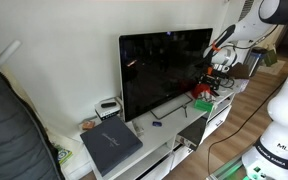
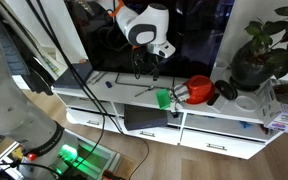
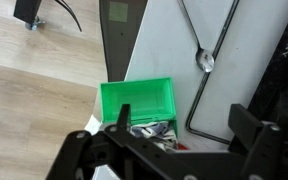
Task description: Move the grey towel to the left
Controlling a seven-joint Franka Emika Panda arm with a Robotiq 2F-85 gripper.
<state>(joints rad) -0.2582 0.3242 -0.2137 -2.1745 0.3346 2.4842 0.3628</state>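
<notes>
**Grey box sitting way off from the claw**

The grey box lies flat at the end of the white TV stand (image 1: 149,128). It's well apart from the claw (image 1: 219,75), with about half the TV (image 1: 164,70) between them, and the wrist view doesn't catch it at all. The claw is spread wide with nothing in it, hanging over the middle of the stand. In the wrist view a green box (image 3: 134,100) sits right under it by one of the fingers (image 3: 124,118), with nothing inside. A red thing (image 2: 199,90) is just beside the box, and a black wire frame (image 3: 209,60) runs below the claw too.
</notes>
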